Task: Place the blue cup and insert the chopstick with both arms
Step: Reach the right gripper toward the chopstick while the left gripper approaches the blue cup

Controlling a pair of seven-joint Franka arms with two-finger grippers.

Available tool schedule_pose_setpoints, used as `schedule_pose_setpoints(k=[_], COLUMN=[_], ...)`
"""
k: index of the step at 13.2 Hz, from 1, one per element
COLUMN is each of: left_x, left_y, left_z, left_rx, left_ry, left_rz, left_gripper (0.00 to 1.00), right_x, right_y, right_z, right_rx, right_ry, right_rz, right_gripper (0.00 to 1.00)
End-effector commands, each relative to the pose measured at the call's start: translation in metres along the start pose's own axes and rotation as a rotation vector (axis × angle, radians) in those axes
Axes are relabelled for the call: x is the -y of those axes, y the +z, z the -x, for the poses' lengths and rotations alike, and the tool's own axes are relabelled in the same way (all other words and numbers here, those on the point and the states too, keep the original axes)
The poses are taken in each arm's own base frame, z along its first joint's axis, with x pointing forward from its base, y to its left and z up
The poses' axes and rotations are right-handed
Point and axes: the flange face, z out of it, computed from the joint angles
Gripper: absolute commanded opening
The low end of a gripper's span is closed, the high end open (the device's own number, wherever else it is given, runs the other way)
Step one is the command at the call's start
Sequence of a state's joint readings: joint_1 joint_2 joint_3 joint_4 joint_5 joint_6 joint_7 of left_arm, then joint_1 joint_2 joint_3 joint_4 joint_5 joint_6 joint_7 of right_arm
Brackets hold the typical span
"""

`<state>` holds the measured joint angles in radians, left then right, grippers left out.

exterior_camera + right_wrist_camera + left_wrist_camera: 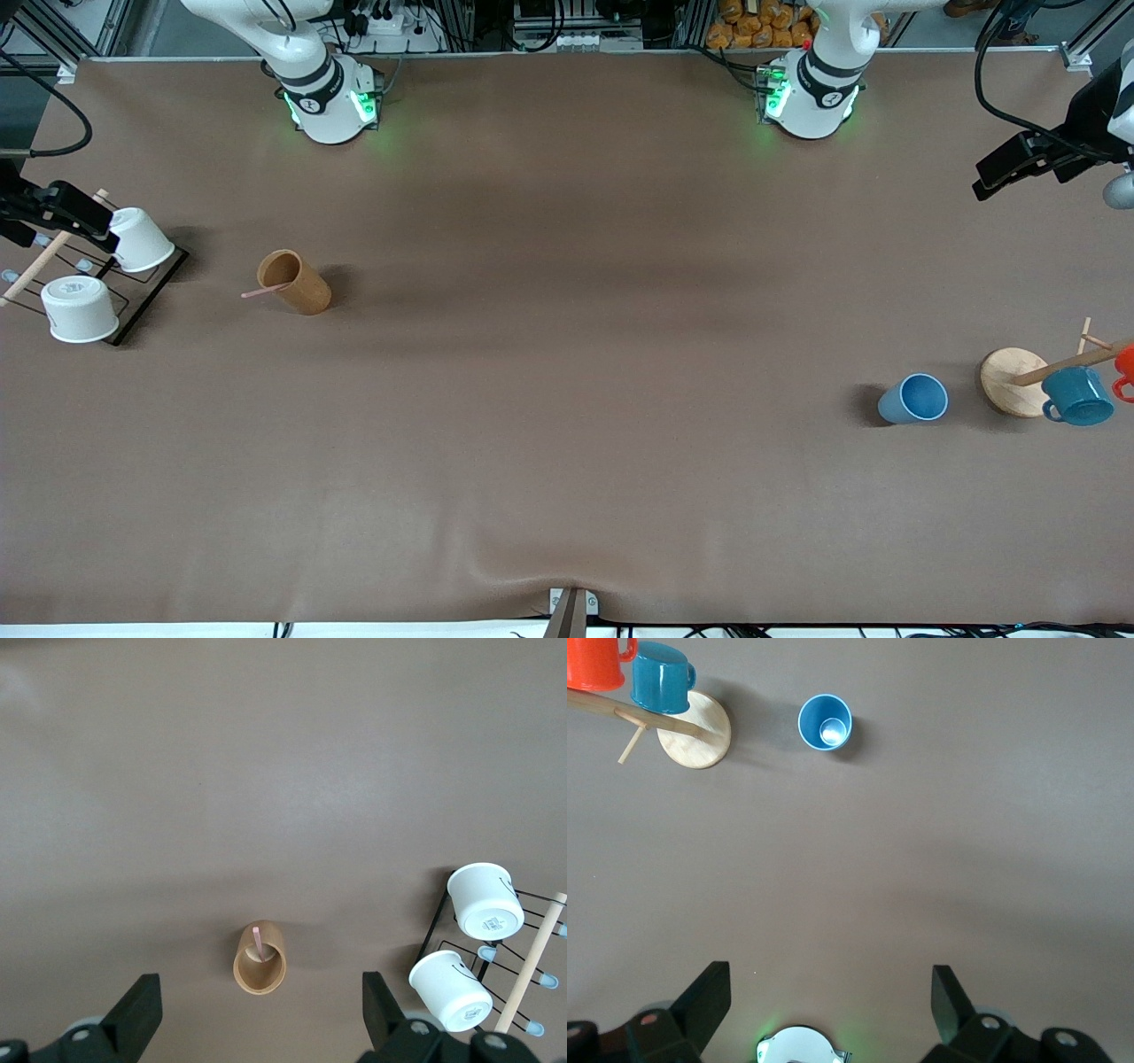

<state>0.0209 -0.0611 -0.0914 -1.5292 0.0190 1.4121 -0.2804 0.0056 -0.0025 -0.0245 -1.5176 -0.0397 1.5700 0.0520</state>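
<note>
The light-blue cup [914, 399] stands upright and empty on the table near the left arm's end; it also shows in the left wrist view [825, 722]. The pale-pink chopstick [263, 290] leans inside a brown wooden cup [295, 282] near the right arm's end; the right wrist view shows the chopstick [258, 943] in that cup [260, 967]. My left gripper [1019, 164] [830, 997] is open and empty, high above the table. My right gripper [62, 213] [261, 1005] is open and empty, high over the table by the brown cup.
A wooden mug rack with a round base [1010, 381] holds a teal mug [1076, 396] and an orange mug [1125, 363] beside the blue cup. A black wire rack [146, 297] carries two white cups [137, 237] at the right arm's end.
</note>
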Motion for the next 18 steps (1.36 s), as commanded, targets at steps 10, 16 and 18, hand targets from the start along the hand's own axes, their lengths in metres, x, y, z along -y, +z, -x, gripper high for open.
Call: schedule_pose_setpoints(k=[10, 16, 18], left_x=[0.001, 0.011, 0.017], left_y=[-0.003, 0.02, 0.041], left_z=[-0.004, -0.034, -0.056], left_rx=[-0.003, -0.011, -0.012], left_ry=[-0.003, 0.035, 0.022], left_rz=[0.008, 0.013, 0.017], left_gripper=[1.0, 1.0, 1.0], right_x=[0.008, 0.018, 0.016], right_y=[0.019, 0.032, 0.036], right_z=[-0.012, -0.016, -0.016], right_rx=[0.028, 0.056, 0.068], right_ry=[-0.011, -0.038, -0.04], right_rz=[0.014, 0.016, 0.019], right_gripper=[1.0, 1.0, 1.0])
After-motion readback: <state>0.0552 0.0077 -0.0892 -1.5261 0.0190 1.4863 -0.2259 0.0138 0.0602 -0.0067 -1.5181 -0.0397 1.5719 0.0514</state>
